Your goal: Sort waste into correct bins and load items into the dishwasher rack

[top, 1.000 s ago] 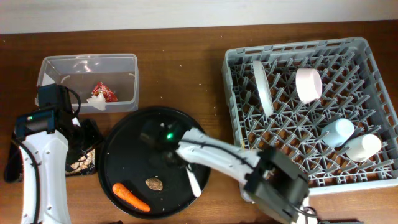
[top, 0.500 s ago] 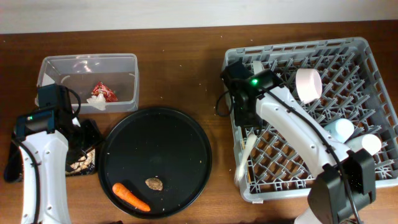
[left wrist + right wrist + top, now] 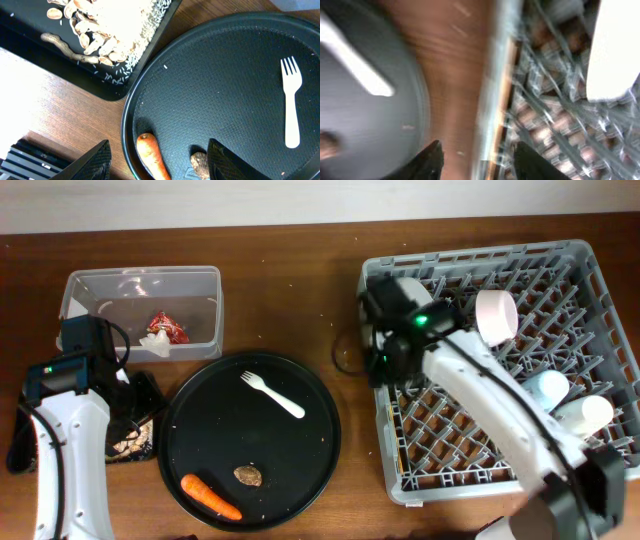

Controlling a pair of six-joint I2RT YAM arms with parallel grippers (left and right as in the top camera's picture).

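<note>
The white plastic fork (image 3: 273, 394) lies on the large round black tray (image 3: 200, 450), tines up-left and handle down-right in the overhead view. The right gripper (image 3: 479, 145), spread open and empty over the grey lattice dishwasher rack's (image 3: 470, 250) left rim, looks nearer, with the fork to its left. The left gripper (image 3: 159, 142) also gapes empty.

We see a brown wooden table (image 3: 290, 290) filling nearly the whole overhead view, its grain running left to right in darker and lighter streaks. Beyond the table's far edge, along the top, lies a plain off-white strip (image 3: 300, 200); we cannot tell whether it is wall or floor. A few small pale specks (image 3: 327, 311) dot the wood near the middle. The light is soft and even, with only faint shadows. In the left wrist view the wood at the left washes out into a bright glare (image 3: 20, 85). In the right wrist view we make out a blurred band of the same brown wood
</note>
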